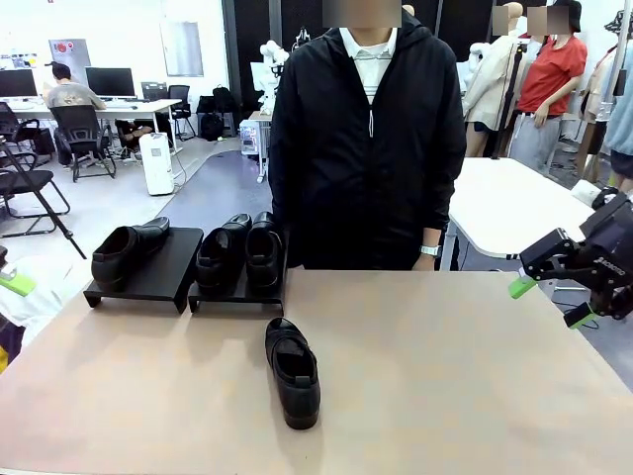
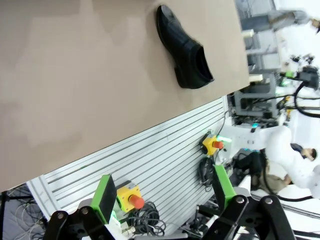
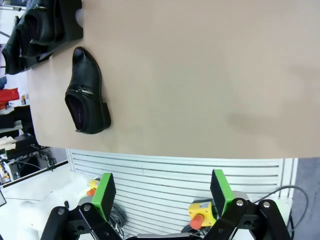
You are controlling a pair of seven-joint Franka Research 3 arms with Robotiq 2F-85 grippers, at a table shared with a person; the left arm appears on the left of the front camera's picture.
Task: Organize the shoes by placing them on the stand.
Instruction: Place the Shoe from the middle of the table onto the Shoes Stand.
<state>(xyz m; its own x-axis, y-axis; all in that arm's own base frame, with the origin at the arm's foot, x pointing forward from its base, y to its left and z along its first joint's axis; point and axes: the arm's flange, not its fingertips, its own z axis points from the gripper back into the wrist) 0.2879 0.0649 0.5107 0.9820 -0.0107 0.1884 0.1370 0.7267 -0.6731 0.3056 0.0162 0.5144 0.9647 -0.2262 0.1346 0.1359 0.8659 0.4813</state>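
Three black shoes sit on the stand: one (image 1: 129, 253) on the left platform (image 1: 148, 282), two (image 1: 223, 253) (image 1: 263, 249) side by side on the right platform (image 1: 237, 297). A fourth shoe (image 1: 293, 372) (image 2: 184, 47) (image 3: 86, 92) lies on the tan table in front of the right platform, toe away from me. My right gripper (image 1: 550, 302) (image 3: 162, 192) hangs open off the table's right side, nothing between its fingers. My left gripper (image 2: 165, 195) is open and empty over the table's near edge; one of its green pads (image 1: 15, 284) shows at the left border.
A person in a black jacket (image 1: 366, 148) stands at the far edge, just right of the stand. The tan table (image 1: 445, 376) is bare to the right of the loose shoe. Below its near edge are a slatted panel (image 3: 175, 175) and yellow stop buttons (image 2: 131, 197).
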